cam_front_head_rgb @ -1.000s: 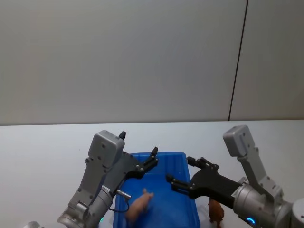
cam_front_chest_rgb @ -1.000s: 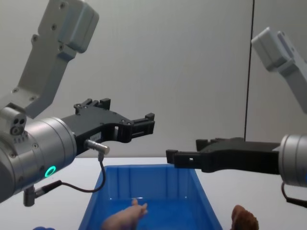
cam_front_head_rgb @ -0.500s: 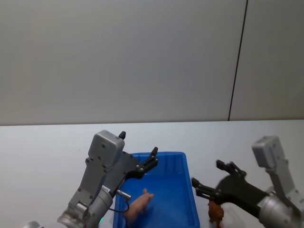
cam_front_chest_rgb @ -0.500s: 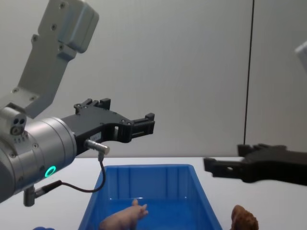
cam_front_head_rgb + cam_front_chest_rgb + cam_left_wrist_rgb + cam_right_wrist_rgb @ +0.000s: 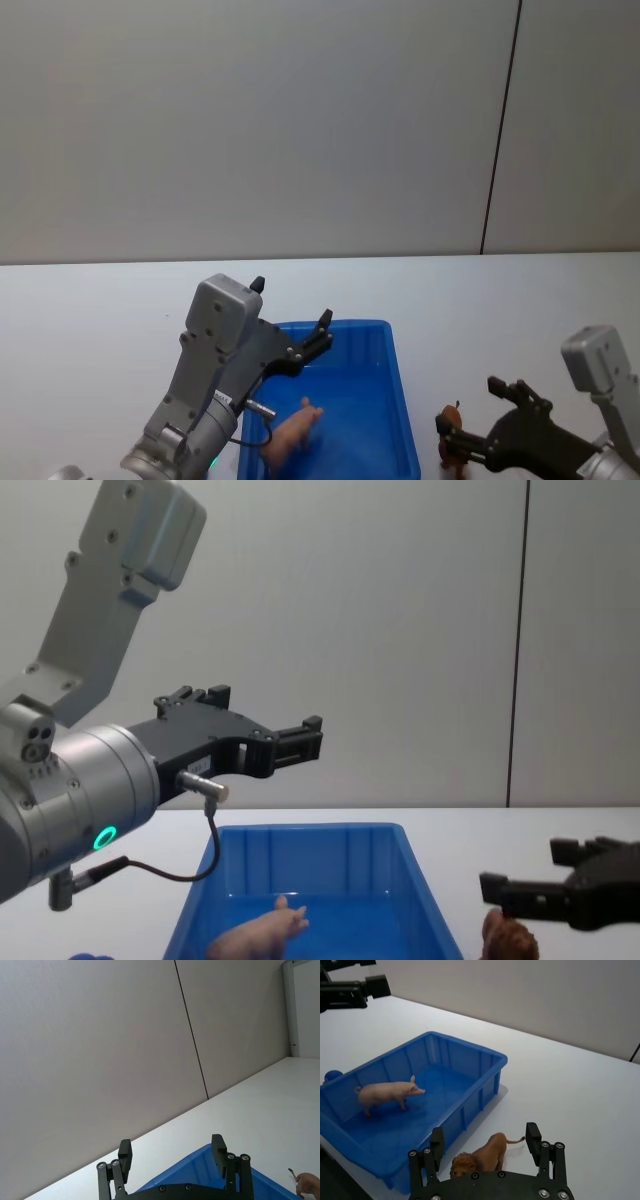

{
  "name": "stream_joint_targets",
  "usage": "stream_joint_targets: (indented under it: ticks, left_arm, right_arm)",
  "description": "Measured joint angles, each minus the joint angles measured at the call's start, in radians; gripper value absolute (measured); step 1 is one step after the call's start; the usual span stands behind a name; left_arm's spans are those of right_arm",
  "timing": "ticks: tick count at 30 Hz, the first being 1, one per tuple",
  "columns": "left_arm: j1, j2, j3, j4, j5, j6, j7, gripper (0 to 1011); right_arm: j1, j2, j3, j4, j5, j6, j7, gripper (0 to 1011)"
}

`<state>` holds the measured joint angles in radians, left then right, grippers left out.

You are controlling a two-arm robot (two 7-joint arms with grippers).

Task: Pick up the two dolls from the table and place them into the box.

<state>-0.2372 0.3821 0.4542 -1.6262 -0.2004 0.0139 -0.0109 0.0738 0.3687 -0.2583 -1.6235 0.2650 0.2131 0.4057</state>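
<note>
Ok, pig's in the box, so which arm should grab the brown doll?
Right. The right gripper is open and lined up on the brown doll, which stands on the table beside the box. The left gripper hovers open above the box, farther from the doll.

left claw (image 5: 171, 1144): raised, jaws apart; right claw (image 5: 485, 1131): low, forward, jaws apart

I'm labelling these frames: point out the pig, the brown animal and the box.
pig (image 5: 385, 1094), right wrist view, on its flank.
brown animal (image 5: 487, 1152), right wrist view, on its back.
box (image 5: 470, 1047), right wrist view, on its rim.
</note>
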Motion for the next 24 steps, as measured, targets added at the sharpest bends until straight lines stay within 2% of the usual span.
stream_joint_targets:
  ticks: [16,19,21,24]
  left_arm:
    - [0.000,0.000,0.000,0.000,0.000,0.000,0.000,1001]
    - [0.000,0.000,0.000,0.000,0.000,0.000,0.000,1001]
    - [0.000,0.000,0.000,0.000,0.000,0.000,0.000,1001]
    - [0.000,0.000,0.000,0.000,0.000,0.000,0.000,1002]
  right_arm:
    - [0.011,-0.009,-0.017,0.069,-0.027,0.027,0.021,999]
    - [0.016,-0.013,-0.020,0.086,-0.033,0.030,0.023,912]
    - [0.020,-0.016,-0.022,0.097,-0.036,0.032,0.023,902]
    - [0.024,-0.020,-0.024,0.108,-0.037,0.032,0.023,831]
